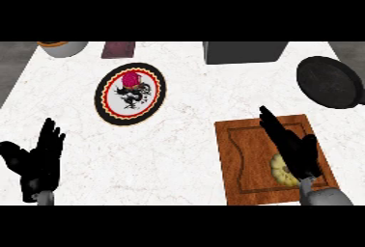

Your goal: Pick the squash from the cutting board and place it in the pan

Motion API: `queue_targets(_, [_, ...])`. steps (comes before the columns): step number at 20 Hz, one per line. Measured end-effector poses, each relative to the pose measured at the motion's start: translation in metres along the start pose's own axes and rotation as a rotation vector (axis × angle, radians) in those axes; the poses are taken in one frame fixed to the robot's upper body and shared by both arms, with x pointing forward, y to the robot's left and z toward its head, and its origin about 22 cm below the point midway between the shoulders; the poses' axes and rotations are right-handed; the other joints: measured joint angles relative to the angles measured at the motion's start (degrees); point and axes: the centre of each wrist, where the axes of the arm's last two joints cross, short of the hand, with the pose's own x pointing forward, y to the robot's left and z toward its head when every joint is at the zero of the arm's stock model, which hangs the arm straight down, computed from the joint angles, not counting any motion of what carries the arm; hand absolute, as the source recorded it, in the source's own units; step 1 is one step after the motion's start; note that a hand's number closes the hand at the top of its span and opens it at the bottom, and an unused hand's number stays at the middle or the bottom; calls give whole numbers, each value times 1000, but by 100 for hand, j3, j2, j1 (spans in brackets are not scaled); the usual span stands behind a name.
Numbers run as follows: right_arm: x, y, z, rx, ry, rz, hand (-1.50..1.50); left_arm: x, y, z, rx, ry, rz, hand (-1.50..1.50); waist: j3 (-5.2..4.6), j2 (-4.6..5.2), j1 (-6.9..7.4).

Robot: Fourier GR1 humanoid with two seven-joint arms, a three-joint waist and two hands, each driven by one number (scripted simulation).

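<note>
Two open hands face you: your right hand (291,144), fingers straight, lies over the cutting board (246,164) beside the squash (280,170) near its lower right edge, the pan (329,82) sits beyond at the counter's right rim, while your left hand (37,161) rests lower left.

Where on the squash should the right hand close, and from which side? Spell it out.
Close on the squash's scalloped outer rim, coming from above. It lies low and flat on the cutting board, so the rim is likely the only edge to curl round. The right hand, fingers straight, already hangs over it and hides its right part.
</note>
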Motion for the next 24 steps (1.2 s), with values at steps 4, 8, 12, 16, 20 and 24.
queue_targets(4, [21, -33, -8, -65, -3, 146, -150, 22, -11, -3, -150, -110, -97, 0, -93, 40, 106])
queue_targets(8, [50, -81, -6, -150, 33, 554, 150, 44, -27, -3, -317, -219, -194, 0, -207, 44, 59])
queue_targets(12, [51, -98, 1, -326, -21, 825, -150, 51, -40, -1, -452, -252, -247, 0, -176, 50, 46])
queue_targets(16, [24, -89, 25, -404, -51, 887, -150, 57, -46, -5, -511, -273, -273, 0, -158, 44, 72])
queue_targets(20, [26, -82, 41, -346, 45, 1015, -150, 65, -51, -4, -549, -280, -283, 0, -156, 40, 111])
queue_targets(24, [48, -72, 42, -308, 169, 1184, -150, 69, -56, -4, -567, -282, -282, 0, -162, 41, 155])
